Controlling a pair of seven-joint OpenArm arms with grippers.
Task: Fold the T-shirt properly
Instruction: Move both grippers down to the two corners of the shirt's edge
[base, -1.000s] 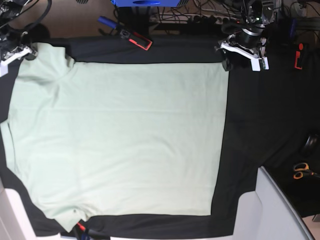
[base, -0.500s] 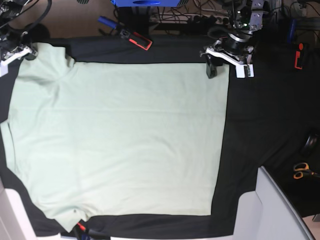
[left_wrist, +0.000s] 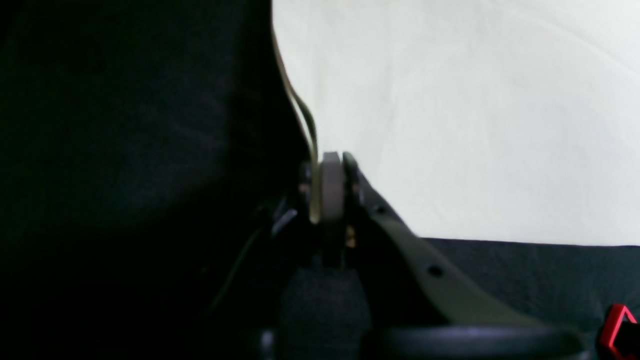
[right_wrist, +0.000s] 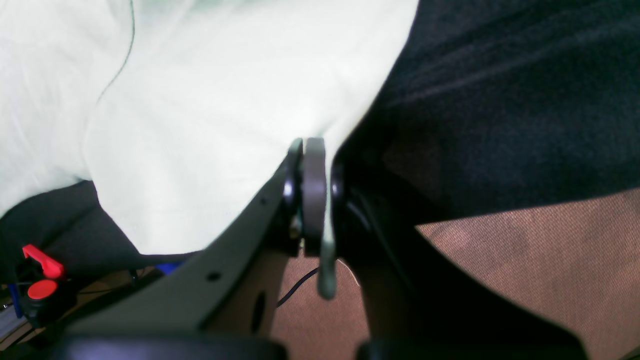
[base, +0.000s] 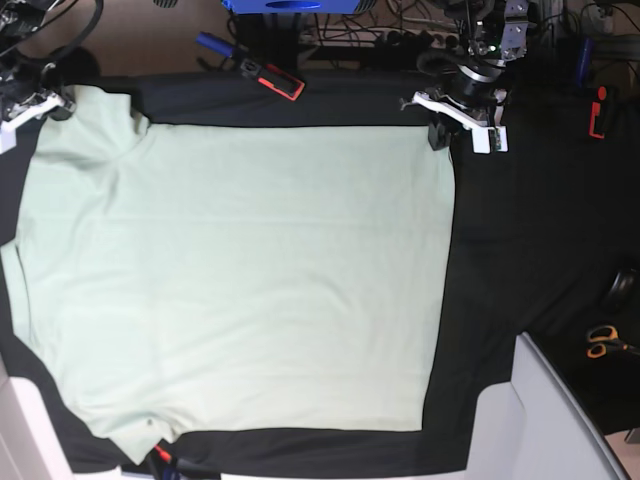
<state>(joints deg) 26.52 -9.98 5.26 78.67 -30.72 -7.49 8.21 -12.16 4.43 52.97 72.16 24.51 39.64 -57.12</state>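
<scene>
The pale mint T-shirt (base: 240, 280) lies spread flat on the black table cover, sleeves to the left and hem to the right. My left gripper (base: 438, 134) sits at the shirt's far right hem corner. In the left wrist view the left gripper (left_wrist: 330, 172) is shut on the T-shirt (left_wrist: 450, 110) at its edge. My right gripper (base: 56, 104) is at the far left sleeve. The right wrist view shows the right gripper (right_wrist: 310, 155) shut on a pinch of the T-shirt (right_wrist: 210, 110), with a bit of cloth hanging below the pads.
A red-and-black clamp (base: 272, 78) lies just beyond the shirt's far edge and another clamp (base: 597, 112) at the far right. Orange-handled scissors (base: 601, 341) lie at the right. A white box (base: 560, 420) stands at the near right corner.
The left gripper was open beside the hem corner; it has shifted onto the corner and shut on the cloth. The right gripper and the shirt have stayed put.
</scene>
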